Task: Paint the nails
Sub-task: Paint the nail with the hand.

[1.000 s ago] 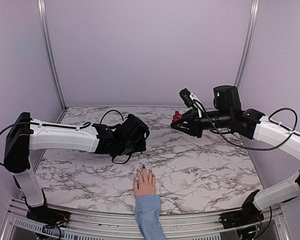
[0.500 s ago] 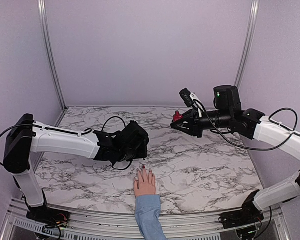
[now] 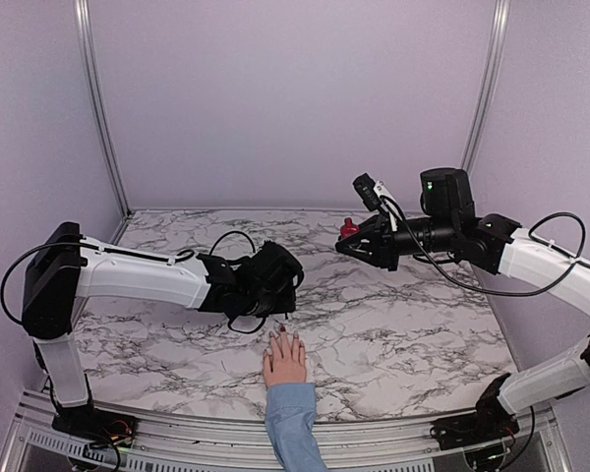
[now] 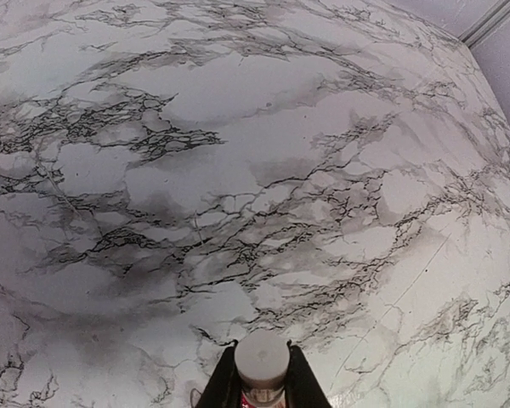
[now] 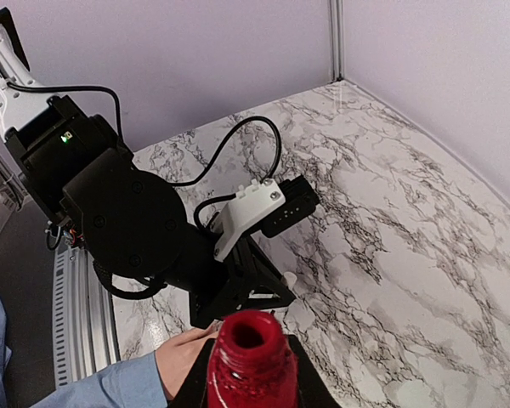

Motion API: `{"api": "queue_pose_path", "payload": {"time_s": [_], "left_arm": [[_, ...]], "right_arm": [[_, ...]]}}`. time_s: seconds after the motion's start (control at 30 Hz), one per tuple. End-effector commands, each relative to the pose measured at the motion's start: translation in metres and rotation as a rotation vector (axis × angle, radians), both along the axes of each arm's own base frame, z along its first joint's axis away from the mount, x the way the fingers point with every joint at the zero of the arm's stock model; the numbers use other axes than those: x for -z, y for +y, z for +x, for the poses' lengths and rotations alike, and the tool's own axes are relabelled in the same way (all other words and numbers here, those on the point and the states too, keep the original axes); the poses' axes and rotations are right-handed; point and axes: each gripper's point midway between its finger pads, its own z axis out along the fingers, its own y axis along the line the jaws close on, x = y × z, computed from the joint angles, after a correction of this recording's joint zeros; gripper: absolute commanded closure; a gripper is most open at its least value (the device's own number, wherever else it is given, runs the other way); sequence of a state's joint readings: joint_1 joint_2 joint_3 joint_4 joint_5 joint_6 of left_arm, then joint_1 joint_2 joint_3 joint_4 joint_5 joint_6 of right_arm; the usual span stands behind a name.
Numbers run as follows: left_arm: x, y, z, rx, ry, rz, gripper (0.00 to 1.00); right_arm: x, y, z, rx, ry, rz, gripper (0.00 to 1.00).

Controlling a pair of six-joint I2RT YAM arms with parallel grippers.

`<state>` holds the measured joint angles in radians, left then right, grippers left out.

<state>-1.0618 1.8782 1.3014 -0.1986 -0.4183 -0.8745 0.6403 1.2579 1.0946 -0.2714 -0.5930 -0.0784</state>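
A pale pink hand (image 3: 285, 360) in a light blue sleeve (image 3: 293, 423) lies flat at the table's front edge. Its nails (image 3: 282, 329) are tiny; the middle one looks dark red. My left gripper (image 3: 281, 311) hangs just above and behind the fingertips, shut on the white cap (image 4: 262, 359), whose brush is hidden. In the right wrist view the cap (image 5: 289, 279) sticks out of the left gripper close to the hand (image 5: 183, 353). My right gripper (image 3: 346, 239) is raised at the back right, shut on the open dark red polish bottle (image 5: 251, 361).
Marble-patterned table top (image 3: 403, 324) with purple walls behind and at both sides. A metal rail (image 3: 177, 438) runs along the front edge. Black cables (image 3: 226, 238) loop off the left arm.
My left gripper with the cap has moved right and nearer, down toward the fingertips. The right arm, the bottle and the hand have stayed put.
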Motion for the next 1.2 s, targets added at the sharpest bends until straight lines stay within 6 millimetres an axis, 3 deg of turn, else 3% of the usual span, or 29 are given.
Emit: {"api": "queue_pose_path", "payload": {"time_s": [0.0, 0.4, 1.17], "left_arm": [[0.009, 0.004, -0.003, 0.000, 0.039, 0.054, 1.00], [0.022, 0.005, -0.003, 0.007, 0.076, 0.092, 1.00], [0.026, 0.012, 0.006, -0.018, 0.080, 0.118, 1.00]], "right_arm": [[-0.008, -0.003, 0.000, 0.008, -0.011, 0.016, 1.00], [-0.008, -0.004, 0.002, 0.013, -0.015, 0.011, 1.00], [-0.006, -0.003, 0.005, 0.019, -0.020, 0.002, 1.00]]}}
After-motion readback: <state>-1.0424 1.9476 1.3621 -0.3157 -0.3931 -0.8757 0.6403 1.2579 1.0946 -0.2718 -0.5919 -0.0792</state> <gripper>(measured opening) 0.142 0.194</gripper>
